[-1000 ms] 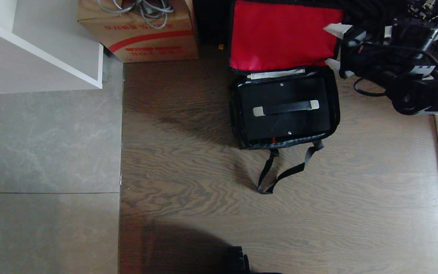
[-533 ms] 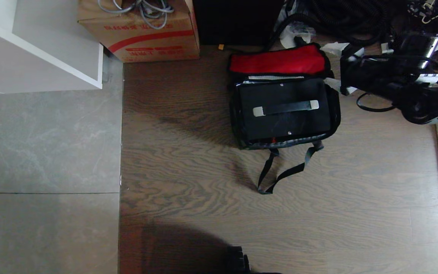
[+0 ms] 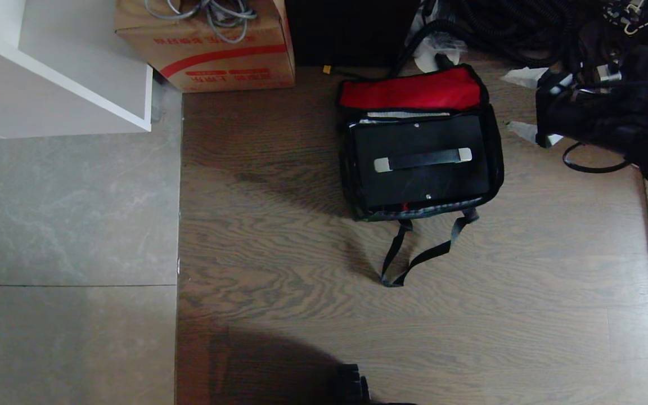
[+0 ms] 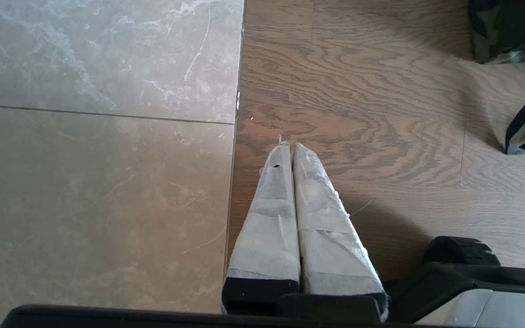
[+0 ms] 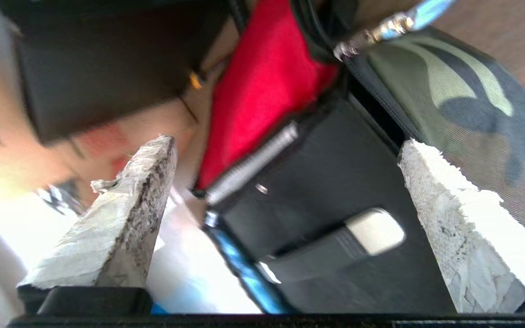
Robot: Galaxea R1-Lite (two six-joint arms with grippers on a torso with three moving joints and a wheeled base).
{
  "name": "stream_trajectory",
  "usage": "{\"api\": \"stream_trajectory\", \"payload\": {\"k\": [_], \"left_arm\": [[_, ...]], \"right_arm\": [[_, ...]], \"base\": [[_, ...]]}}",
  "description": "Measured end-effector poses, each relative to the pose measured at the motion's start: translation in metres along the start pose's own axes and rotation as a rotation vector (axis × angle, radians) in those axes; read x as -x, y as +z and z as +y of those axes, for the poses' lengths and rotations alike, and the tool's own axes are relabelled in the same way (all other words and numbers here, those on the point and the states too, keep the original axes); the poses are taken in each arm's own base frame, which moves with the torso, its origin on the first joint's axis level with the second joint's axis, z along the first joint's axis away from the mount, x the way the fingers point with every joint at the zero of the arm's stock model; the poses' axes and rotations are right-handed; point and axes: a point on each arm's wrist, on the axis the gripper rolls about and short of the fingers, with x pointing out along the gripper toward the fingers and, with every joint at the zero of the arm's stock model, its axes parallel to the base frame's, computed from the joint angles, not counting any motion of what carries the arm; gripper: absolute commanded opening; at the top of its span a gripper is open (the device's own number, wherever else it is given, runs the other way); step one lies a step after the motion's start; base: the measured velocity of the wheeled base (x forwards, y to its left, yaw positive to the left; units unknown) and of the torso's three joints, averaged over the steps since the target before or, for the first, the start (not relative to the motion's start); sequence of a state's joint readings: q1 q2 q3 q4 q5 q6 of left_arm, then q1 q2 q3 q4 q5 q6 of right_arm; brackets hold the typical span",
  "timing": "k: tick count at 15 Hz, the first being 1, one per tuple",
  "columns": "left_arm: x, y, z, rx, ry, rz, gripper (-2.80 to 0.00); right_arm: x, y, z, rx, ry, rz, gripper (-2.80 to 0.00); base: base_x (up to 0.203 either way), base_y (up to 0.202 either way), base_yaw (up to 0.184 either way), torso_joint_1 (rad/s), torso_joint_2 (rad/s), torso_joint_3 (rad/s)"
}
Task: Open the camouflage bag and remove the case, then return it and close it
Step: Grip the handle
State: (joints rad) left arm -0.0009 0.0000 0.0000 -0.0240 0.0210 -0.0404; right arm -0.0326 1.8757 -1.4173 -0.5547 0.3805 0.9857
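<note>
Head view: camouflage bag [image 3: 422, 157] sits on the wood floor [image 3: 301, 253], lid thrown back with its red lining [image 3: 411, 90] facing up. Case [image 3: 419, 163] lies inside the bag, handle [image 3: 422, 159] uppermost. Black webbing strap [image 3: 419, 253] trails on the floor in front of the bag. Right gripper [image 3: 518, 104] is beside the bag's right edge, apart from it, fingers spread wide and empty. Left gripper [image 4: 290, 146] points down near the tile seam, fingers pressed together, holding nothing. Red-striped cardboard box [image 3: 211, 48] stands behind and to the left.
</note>
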Motion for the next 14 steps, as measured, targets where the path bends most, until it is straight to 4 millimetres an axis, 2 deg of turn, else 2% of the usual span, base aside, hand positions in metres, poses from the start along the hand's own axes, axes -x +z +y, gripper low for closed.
{"api": "stream_trajectory", "payload": {"k": [3, 8, 14], "left_arm": [[0.000, 0.000, 0.000, 0.000, -0.001, 0.000, -2.80], [0.000, 0.000, 0.000, 0.000, -0.001, 0.000, -2.80], [0.000, 0.000, 0.000, 0.000, -0.002, 0.000, -2.80]], "right_arm": [[-0.004, -0.006, -0.017, 0.090, -0.049, 0.027, 0.00], [-0.021, -0.025, -0.045, 0.128, -0.088, 0.061, 0.00], [-0.035, -0.065, -0.057, -0.005, -0.172, 0.191, 0.00]], "base": [[0.000, 0.000, 0.000, 0.000, 0.00, 0.000], [0.000, 0.000, 0.000, 0.000, 0.00, 0.000], [0.000, 0.000, 0.000, 0.000, 0.00, 0.000]]}}
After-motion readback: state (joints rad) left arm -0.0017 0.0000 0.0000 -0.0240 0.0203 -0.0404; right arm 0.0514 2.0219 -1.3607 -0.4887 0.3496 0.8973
